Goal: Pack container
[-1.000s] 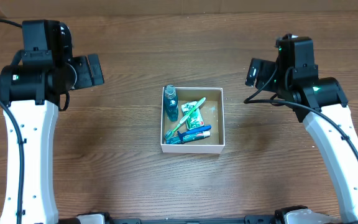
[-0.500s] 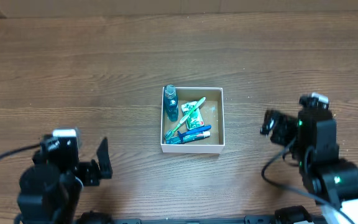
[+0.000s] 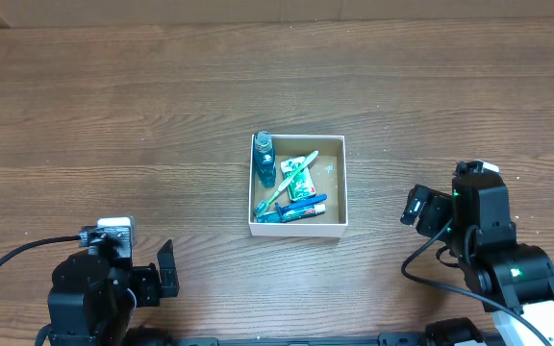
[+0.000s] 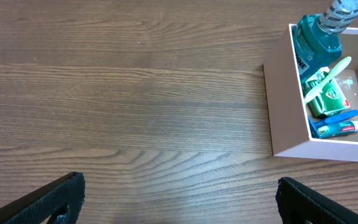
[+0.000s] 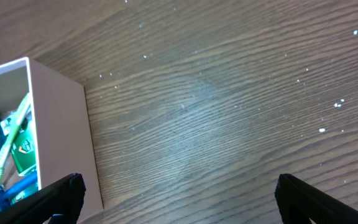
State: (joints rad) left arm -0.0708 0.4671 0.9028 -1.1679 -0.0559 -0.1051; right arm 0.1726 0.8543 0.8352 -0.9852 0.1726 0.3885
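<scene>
I see the container (image 3: 297, 229) in the middle of the table (image 3: 142, 115): a square box, open on top, with thin white walls and a brown floor. Inside lie a teal bottle (image 3: 264, 160), a green toothbrush (image 3: 286, 186), a green packet (image 3: 303, 180) and a blue-and-white tube (image 3: 305, 206).

Only the overhead view gives me all four walls. The left wrist view shows one outer wall and the bottle's label, and the right wrist view shows only a corner.

The left gripper (image 3: 165, 271) and the right gripper (image 3: 417, 206) are one on each side, well apart from the box. In the wrist views both have their fingers spread wide and hold nothing.
</scene>
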